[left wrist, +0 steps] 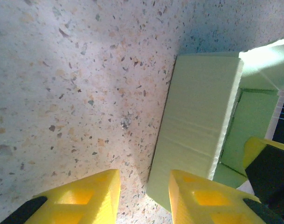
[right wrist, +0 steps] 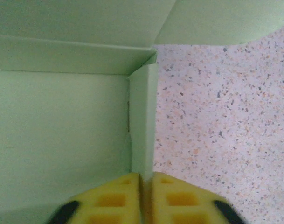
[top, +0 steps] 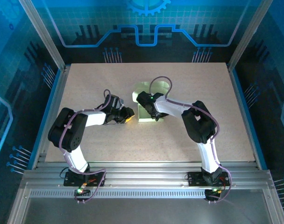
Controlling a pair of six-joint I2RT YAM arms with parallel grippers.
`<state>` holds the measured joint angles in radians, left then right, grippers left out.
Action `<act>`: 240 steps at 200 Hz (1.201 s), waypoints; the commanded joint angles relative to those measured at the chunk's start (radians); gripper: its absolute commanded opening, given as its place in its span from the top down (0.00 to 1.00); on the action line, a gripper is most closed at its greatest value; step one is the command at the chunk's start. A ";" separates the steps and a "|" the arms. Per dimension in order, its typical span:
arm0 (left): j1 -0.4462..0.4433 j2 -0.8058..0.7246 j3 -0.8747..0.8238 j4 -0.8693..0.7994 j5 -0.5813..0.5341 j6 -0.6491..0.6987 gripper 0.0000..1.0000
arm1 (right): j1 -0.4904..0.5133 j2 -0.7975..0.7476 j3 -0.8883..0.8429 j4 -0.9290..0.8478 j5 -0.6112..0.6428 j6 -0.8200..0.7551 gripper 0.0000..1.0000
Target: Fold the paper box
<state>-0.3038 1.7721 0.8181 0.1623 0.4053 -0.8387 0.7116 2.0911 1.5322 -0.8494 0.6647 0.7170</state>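
Across the middle of the speckled surface (top: 197, 84), both arms reach in toward each other. The left arm (top: 74, 128) bends at the elbow and stretches off to the right, running low over the surface. The right arm (top: 197, 121) folds sharply at its elbow and reaches left, away from its base.

Between them, just past centre, sits the paper box (top: 145, 89). It is pale green and partly formed, with its floor flat on the surface, walls raised and a rounded flap lying open at the far end.

The right hand (top: 152, 112) is down on top of the box. In the wrist view, the right hand (right wrist: 146, 186) is clenched tight. Its yellow fingers (right wrist: 179, 200) pinch the end of an upright wall (right wrist: 142, 116) where it meets the corner, with the box floor to one side and bare surface to the other.

The left hand (top: 127, 115) hangs just beside the box's left flank. From its own camera the left hand (left wrist: 144, 200) is released, with its yellow fingers (left wrist: 81, 200) only partly open. The box's long outer wall (left wrist: 197, 121) rises from beside one finger, and its near corner sits in the gap between them. I cannot tell whether that finger touches the card.
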 commanded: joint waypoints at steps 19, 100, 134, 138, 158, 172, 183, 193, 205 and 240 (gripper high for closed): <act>-0.003 -0.033 0.023 -0.036 -0.020 0.026 0.65 | -0.019 -0.028 0.012 -0.057 -0.031 -0.019 0.54; -0.001 -0.140 0.046 -0.068 -0.121 0.169 0.52 | -0.124 -0.340 -0.262 0.264 -0.270 -0.178 0.21; -0.001 -0.227 0.069 -0.032 -0.169 0.375 0.29 | -0.175 -0.471 -0.356 0.394 -0.306 -0.371 0.16; -0.001 -0.234 0.078 -0.039 -0.181 0.402 0.25 | -0.184 -0.480 -0.359 0.404 -0.319 -0.405 0.18; -0.001 -0.247 0.151 -0.093 -0.224 0.573 0.07 | -0.272 -0.499 -0.345 0.429 -0.522 -0.532 0.19; 0.000 -0.247 0.204 -0.136 -0.253 0.692 0.01 | -0.356 -0.509 -0.330 0.441 -0.688 -0.586 0.20; 0.004 -0.236 0.250 -0.172 -0.277 0.768 0.01 | -0.421 -0.505 -0.305 0.431 -0.848 -0.656 0.21; 0.014 -0.218 0.294 -0.207 -0.280 0.819 0.01 | -0.461 -0.485 -0.259 0.380 -0.932 -0.728 0.21; 0.037 -0.186 0.365 -0.259 -0.211 0.864 0.01 | -0.488 -0.451 -0.195 0.289 -1.002 -0.832 0.20; 0.087 -0.085 0.553 -0.434 -0.040 0.958 0.01 | -0.564 -0.365 -0.032 0.145 -1.115 -0.970 0.21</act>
<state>-0.2428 1.6245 1.2747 -0.1036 0.2539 -0.0235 0.1890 1.6630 1.3991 -0.5659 -0.2501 -0.0776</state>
